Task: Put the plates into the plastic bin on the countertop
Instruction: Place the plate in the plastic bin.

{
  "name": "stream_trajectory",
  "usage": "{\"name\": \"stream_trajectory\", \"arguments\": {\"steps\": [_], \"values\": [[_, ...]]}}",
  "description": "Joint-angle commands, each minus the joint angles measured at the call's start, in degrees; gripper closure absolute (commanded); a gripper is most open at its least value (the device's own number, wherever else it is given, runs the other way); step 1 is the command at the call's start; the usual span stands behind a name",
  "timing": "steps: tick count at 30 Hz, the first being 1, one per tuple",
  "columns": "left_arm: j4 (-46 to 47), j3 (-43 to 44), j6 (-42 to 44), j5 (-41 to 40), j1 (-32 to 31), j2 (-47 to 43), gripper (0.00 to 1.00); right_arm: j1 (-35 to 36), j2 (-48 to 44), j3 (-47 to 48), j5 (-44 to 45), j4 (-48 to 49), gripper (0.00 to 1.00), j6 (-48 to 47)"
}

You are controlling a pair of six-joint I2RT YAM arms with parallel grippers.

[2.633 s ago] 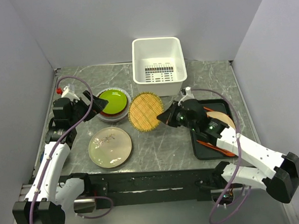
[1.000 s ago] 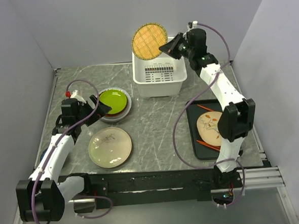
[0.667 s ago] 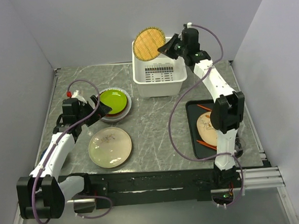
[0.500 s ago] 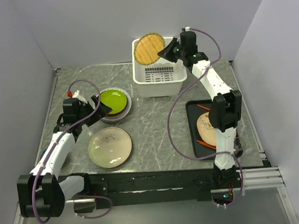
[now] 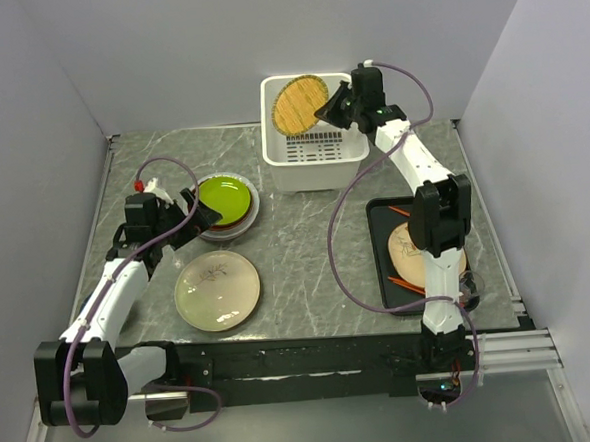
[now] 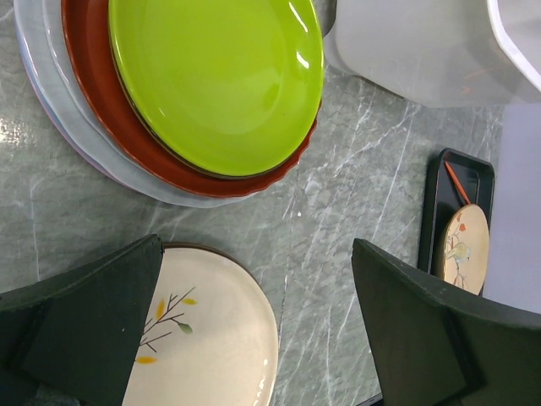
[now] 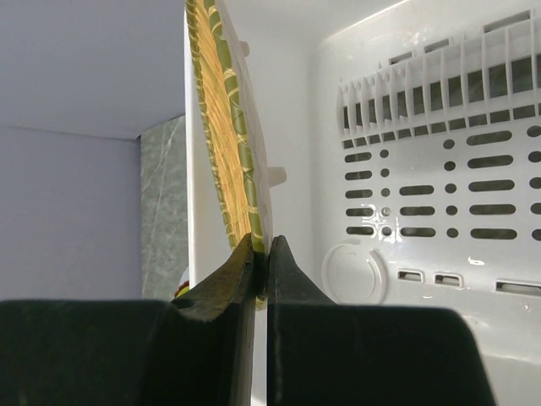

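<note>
**Woven plate on edge inside the bin, pinched by the right pincer**

The woven tan plate [image 7: 226,144] stands on edge within the plastic bin [image 5: 313,163], its lower rim clamped between the nearly closed fingers of the right pincer [image 5: 330,109]. From the right wrist, the plate rises straight ahead of the fingertips. One white wall lies close on its left, and the slotted bin floor spreads to its right. Whether the plate touches that wall cannot be told.

The left pincer [image 6: 254,258] hangs with its jaws spread wide, holding nothing, above the countertop [image 5: 307,250]. Just ahead of its fingers sits a stack, with a lime green plate [image 6: 220,80] on a red-brown plate [image 6: 89,93] on a pale plate [image 6: 38,80]. Below its left finger lies a cream plate [image 6: 211,338] with a twig motif. Well off to its right, a black tray [image 5: 383,276] carries a patterned plate [image 5: 417,257].
</note>
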Motion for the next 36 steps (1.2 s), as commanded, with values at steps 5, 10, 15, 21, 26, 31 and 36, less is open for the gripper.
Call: {"name": "stream_trajectory", "arguments": {"steps": [5,10,15,21,26,31,36], "values": [[2.9,2.1,0.4,2.8,0.0,0.5,0.01,-0.2,0.5,2.9,2.0,2.2,1.0,-1.5],[3.3,1.8,0.1,3.2,-0.1,0.6,0.01,-0.2,1.6,4.5,3.1,-0.2,1.0,-3.3],[3.6,1.3,-0.4,3.8,0.0,0.5,0.01,-0.3,2.8,4.5,2.9,-0.5,1.0,-3.8],[3.6,1.3,-0.3,3.4,0.0,0.3,0.01,-0.2,5.0,5.0,2.1,-1.2,1.0,-4.3],[3.6,1.2,-0.3,3.6,0.0,0.7,0.01,-0.2,5.7,4.8,2.4,-1.5,1.0,-4.9],[4.2,0.7,-0.7,3.9,0.0,0.8,0.01,-0.2,6.4,5.4,2.2,-2.4,1.0,-5.5],[4.6,0.2,-1.0,3.4,0.0,0.1,0.01,-0.2,7.1,5.3,1.5,-2.5,0.96,-5.6]]}}
